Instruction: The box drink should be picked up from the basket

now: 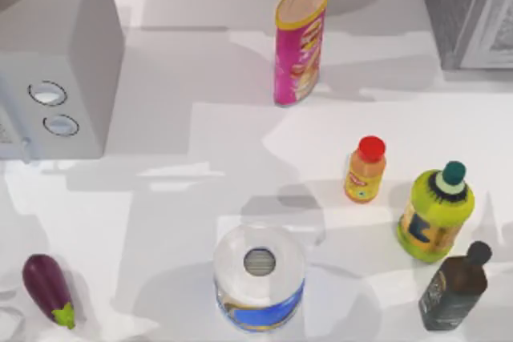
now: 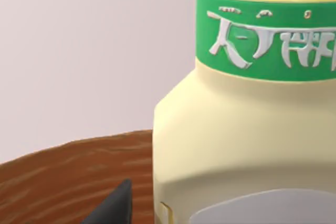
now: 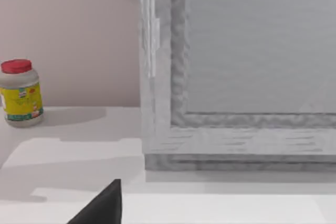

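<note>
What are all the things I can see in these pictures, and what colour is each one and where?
box drink: one, pale yellow with a green band, close in the left wrist view.
basket: one, brown, beside the box drink.
chips can: one, pink and yellow, top middle of the table.
red-capped jar: one, behind the chips can.
orange bottle: one, red cap, right of centre.
yellow-green bottle: one, teal cap, right side.
dark bottle: one, bottom right.
paper towel roll: one, white with blue wrap, bottom middle.
eggplant: one, purple, bottom left.
microwave: one, grey, top left.
grey cabinet: one, top right.
left gripper fingers: dark, near the box drink.
right gripper fingers: dark, facing the cabinet.
</note>
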